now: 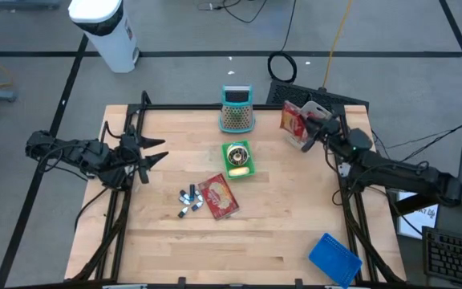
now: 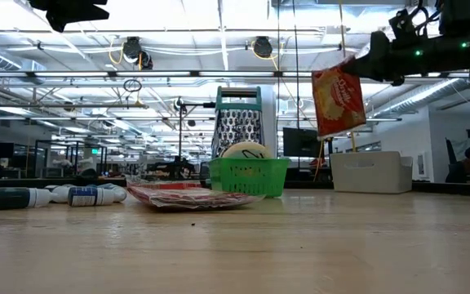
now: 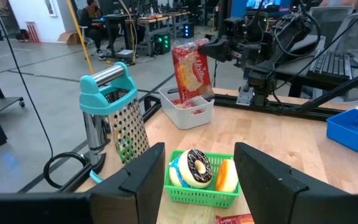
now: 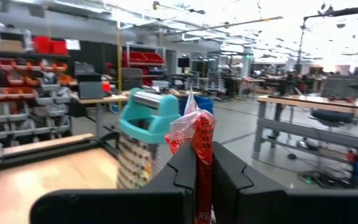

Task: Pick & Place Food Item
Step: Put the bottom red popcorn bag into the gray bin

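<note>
A red snack bag (image 2: pixel 339 98) hangs in the air above a white bin (image 2: pixel 371 171) at the table's far right, with my right gripper (image 1: pixel 321 127) shut on it. The bag (image 3: pixel 191 71) also shows in the left wrist view, over the bin (image 3: pixel 188 111). A green basket (image 1: pixel 237 159) holding a chocolate doughnut (image 3: pixel 199 168) and other toy food stands at mid-table. My left gripper (image 3: pixel 197 180) waits at the table's left, open and empty, pointing toward the basket. My right gripper pinches the bag's crimped top edge (image 4: pixel 199 134) between its two fingers, near one upper corner (image 3: pixel 202 45). The fingers reach in about level from the table's right side. The bag hangs tilted below them, clear of the table and above the bin.
A teal-handled metal grater (image 1: pixel 236 111) stands behind the basket at the far edge. A flat red packet (image 1: pixel 218 196) and several small bottles (image 1: pixel 188 201) lie near mid-table. A blue basket (image 1: pixel 335 258) sits at the near right corner. Bare wood lies along the near side.
</note>
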Action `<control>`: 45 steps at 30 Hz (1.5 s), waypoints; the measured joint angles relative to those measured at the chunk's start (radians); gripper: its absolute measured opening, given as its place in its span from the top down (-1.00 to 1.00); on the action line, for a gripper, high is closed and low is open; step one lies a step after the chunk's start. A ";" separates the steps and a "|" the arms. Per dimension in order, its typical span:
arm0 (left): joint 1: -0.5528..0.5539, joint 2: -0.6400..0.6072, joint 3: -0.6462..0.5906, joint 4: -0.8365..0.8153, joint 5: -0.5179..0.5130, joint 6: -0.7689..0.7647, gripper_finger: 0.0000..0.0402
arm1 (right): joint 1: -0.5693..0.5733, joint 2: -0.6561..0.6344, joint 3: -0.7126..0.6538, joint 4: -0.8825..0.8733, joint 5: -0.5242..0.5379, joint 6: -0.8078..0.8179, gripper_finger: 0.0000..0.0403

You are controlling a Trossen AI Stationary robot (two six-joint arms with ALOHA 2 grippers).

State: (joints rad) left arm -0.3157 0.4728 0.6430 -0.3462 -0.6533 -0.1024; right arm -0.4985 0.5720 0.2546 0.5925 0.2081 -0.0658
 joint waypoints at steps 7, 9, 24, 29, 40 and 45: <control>0.000 0.000 0.000 0.000 0.001 0.000 0.00 | -0.088 -0.057 0.000 -0.112 -0.056 -0.015 0.95; 0.000 0.000 0.000 0.000 0.001 0.000 -0.01 | -0.106 -0.068 0.000 -0.125 -0.065 -0.015 0.95; 0.000 0.000 0.000 0.000 0.001 0.002 0.02 | -0.136 -0.215 0.000 -0.259 -0.082 0.027 0.95; 0.000 0.000 0.000 0.000 0.000 0.002 -0.03 | -0.136 -0.291 0.000 -0.329 -0.079 0.026 0.95; 0.000 0.000 0.000 0.000 0.000 0.001 0.00 | -0.137 -0.368 -0.025 -0.392 0.035 -0.049 0.95; 0.000 0.000 0.000 0.000 0.000 0.001 0.02 | -0.137 -0.367 -0.103 -0.282 0.057 -0.089 0.95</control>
State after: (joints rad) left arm -0.3161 0.4732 0.6430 -0.3465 -0.6533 -0.1013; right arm -0.6353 0.2047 0.1519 0.3102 0.2652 -0.1551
